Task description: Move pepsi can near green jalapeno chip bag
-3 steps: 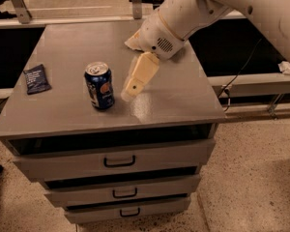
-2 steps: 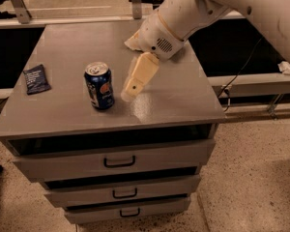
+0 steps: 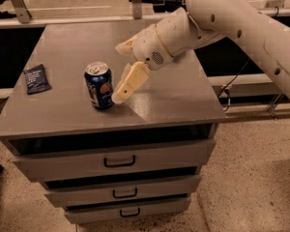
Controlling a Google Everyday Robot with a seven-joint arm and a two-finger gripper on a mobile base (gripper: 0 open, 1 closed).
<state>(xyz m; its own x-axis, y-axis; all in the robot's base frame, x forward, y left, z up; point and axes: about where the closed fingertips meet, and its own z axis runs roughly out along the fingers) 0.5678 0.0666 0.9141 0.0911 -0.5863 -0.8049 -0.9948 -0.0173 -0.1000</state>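
Note:
The pepsi can (image 3: 99,86) is dark blue with a silver top and stands upright on the grey cabinet top (image 3: 174,95), left of the middle near the front. My gripper (image 3: 120,96) is cream-coloured and reaches down from the white arm (image 3: 222,18). Its tip is right beside the can's right side, well above the surface. I cannot tell whether it touches the can. The green jalapeno chip bag is out of view.
A flat dark navy packet (image 3: 36,78) lies near the left edge of the cabinet top. Below the top are three drawers with handles (image 3: 120,162). Shelving and rails stand behind and to the right.
My gripper has moved left and slightly down, closing the gap to the can's right side. The can and the navy packet have not moved.

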